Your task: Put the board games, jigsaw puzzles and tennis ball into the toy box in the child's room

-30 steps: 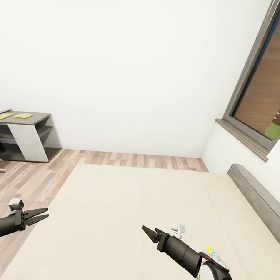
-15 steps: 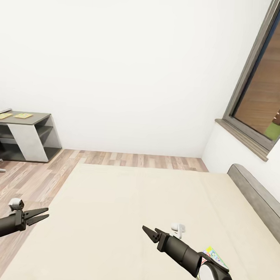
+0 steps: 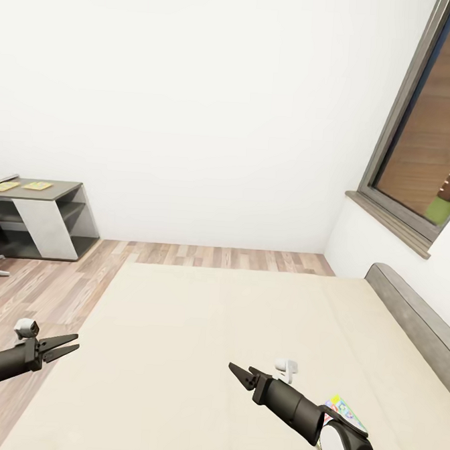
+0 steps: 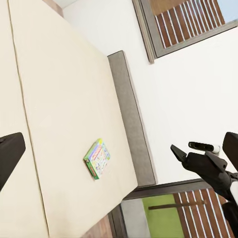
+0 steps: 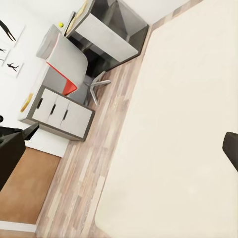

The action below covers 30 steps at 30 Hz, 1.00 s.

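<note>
A colourful board game (image 3: 343, 410) lies on the bed (image 3: 197, 330) near the grey headboard, partly hidden behind my right forearm; it also shows flat on the mattress (image 4: 97, 158). My right gripper (image 3: 239, 369) hovers open and empty over the mattress, away from the game. Over the bed's left edge my left gripper (image 3: 73, 344) is held open and empty. Far left stands the table (image 3: 56, 188) with two flat yellowish jigsaw puzzles (image 3: 38, 186) on it. A small yellow tennis ball (image 5: 61, 24) sits on the table. The toy box is out of view.
A grey swivel chair with a red seat (image 5: 69, 64) stands at the table, beside a low drawer unit (image 5: 59, 116). Wood-plank floor (image 3: 53, 287) runs between table and bed. A dark-framed window (image 3: 418, 144) is on the right wall above the headboard (image 3: 413, 312).
</note>
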### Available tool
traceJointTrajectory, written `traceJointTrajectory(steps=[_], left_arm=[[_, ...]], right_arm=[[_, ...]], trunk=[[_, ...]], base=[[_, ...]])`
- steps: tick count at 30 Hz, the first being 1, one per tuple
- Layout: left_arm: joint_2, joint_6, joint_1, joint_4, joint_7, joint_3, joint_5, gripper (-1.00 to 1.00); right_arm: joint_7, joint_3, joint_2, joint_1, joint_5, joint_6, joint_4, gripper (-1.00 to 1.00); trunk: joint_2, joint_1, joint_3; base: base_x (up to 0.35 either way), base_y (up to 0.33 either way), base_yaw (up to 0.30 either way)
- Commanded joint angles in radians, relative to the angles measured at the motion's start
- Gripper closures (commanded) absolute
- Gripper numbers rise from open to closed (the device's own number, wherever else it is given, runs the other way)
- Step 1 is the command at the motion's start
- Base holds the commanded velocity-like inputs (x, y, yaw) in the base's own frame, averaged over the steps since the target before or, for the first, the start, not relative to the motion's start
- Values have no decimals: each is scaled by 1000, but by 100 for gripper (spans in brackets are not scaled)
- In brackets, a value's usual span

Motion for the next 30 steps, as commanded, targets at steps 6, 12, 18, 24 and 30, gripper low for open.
traceJointTrajectory(steps=[6, 12, 18, 24, 30], left_arm=[[0, 11, -1, 0, -4, 0, -1, -100], [0, 11, -1, 0, -4, 1, -1, -100], [0, 11, -1, 0, -4, 0, -1, -100], [0, 11, -1, 0, -4, 1, -1, -100], [0, 11, -1, 0, -4, 0, -1, -100]], right_arm=[[0, -1, 1, -1, -5, 7, -1, -100], [0, -1, 1, -1, -5, 7, -1, -100], [0, -1, 1, -1, -5, 7, -1, -100], [0, -1, 1, -1, -5, 7, -1, -100], [0, -1, 1, -1, -5, 7, -1, -100]], trunk=[[-2, 1, -2], [-2, 1, -2], [-2, 1, -2], [-2, 1, -2], [-2, 1, -2]], base=[[-11, 0, 0], [-2, 0, 0], [0, 0, 0], [0, 0, 0], [-1, 0, 0]])
